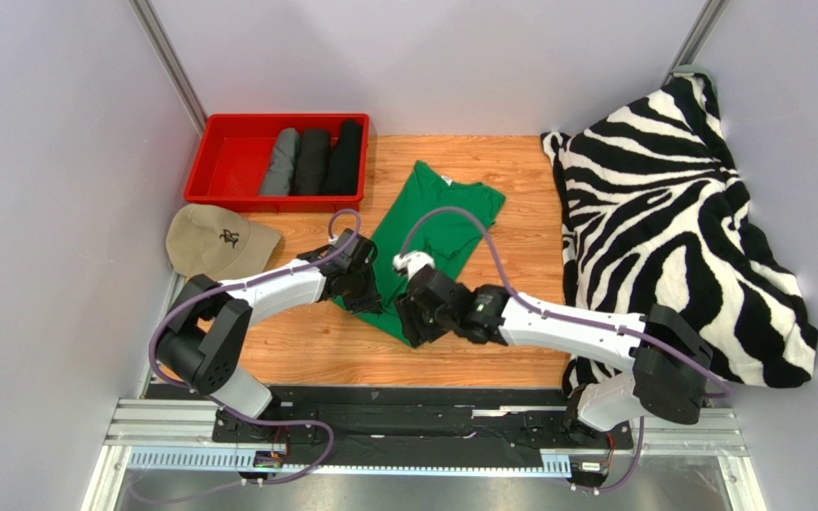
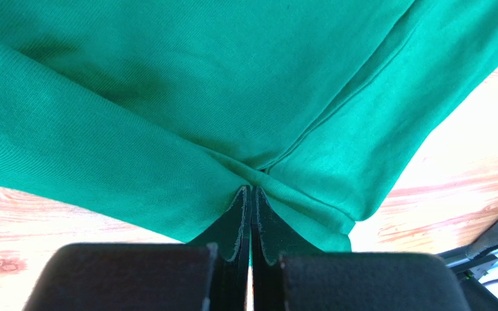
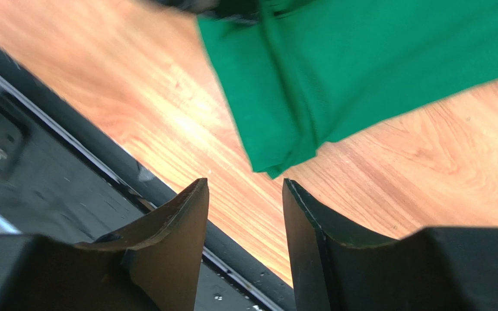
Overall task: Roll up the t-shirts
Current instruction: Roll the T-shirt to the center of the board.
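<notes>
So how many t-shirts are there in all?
4. A green t-shirt lies on the table; a grey roll and two black rolls sit in the red bin. Others may be hidden.

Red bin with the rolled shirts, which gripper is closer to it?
Left. The left gripper, shut on the green t-shirt, sits in front of the right end of the red bin. The right gripper, open, is farther off, by the shirt's near corner.

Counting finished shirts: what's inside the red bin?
The red bin holds three rolled shirts side by side: a grey t-shirt and two black t-shirts. The bin floor to their left is bare.
</notes>
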Robot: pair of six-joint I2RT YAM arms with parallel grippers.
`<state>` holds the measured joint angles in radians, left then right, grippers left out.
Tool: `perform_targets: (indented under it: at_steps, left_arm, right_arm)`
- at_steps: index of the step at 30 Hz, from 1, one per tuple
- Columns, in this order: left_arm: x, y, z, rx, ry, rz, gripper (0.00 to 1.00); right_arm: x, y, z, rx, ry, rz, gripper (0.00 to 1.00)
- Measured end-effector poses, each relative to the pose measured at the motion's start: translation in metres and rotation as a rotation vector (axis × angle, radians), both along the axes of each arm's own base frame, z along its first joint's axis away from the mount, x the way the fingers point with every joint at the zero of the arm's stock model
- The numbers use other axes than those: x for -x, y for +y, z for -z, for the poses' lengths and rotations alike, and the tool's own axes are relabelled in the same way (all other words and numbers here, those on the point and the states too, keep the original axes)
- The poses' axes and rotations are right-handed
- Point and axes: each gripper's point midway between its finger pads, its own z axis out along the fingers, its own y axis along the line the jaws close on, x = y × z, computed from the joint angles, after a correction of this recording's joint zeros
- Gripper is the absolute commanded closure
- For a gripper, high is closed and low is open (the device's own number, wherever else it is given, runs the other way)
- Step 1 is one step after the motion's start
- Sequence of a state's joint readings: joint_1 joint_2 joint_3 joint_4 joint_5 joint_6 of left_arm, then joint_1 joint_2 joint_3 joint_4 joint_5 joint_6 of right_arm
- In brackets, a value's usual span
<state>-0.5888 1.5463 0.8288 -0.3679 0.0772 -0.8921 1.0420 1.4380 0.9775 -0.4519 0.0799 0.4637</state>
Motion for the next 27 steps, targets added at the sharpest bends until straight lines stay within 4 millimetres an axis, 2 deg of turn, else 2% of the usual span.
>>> perform_targets:
  at_steps: [3, 7, 12, 17, 23, 27]
  left_arm:
    - [0.000, 0.000, 0.001, -0.010, 0.016, 0.002, 1.00]
    - [0.000, -0.002, 0.002, -0.014, 0.031, 0.008, 1.00]
    - [0.001, -0.004, 0.003, -0.014, 0.051, 0.019, 1.00]
    - [0.002, -0.006, 0.004, -0.014, 0.070, 0.035, 1.00]
    - [0.002, -0.007, 0.005, -0.011, 0.079, 0.046, 1.00]
    - [0.002, -0.006, 0.005, -0.005, 0.086, 0.047, 1.00]
  right_arm:
    - [0.015, 0.009, 0.003, 0.087, -0.125, -0.100, 0.46]
    - [0.018, 0.013, 0.015, 0.221, -0.273, -0.185, 0.43]
    - [0.018, 0.022, 0.030, 0.360, -0.416, -0.272, 0.39]
    - [0.017, 0.040, 0.035, 0.454, -0.530, -0.347, 0.38]
    - [0.007, 0.057, 0.041, 0.524, -0.610, -0.381, 0.37]
    - [0.002, 0.060, 0.053, 0.578, -0.635, -0.405, 0.37]
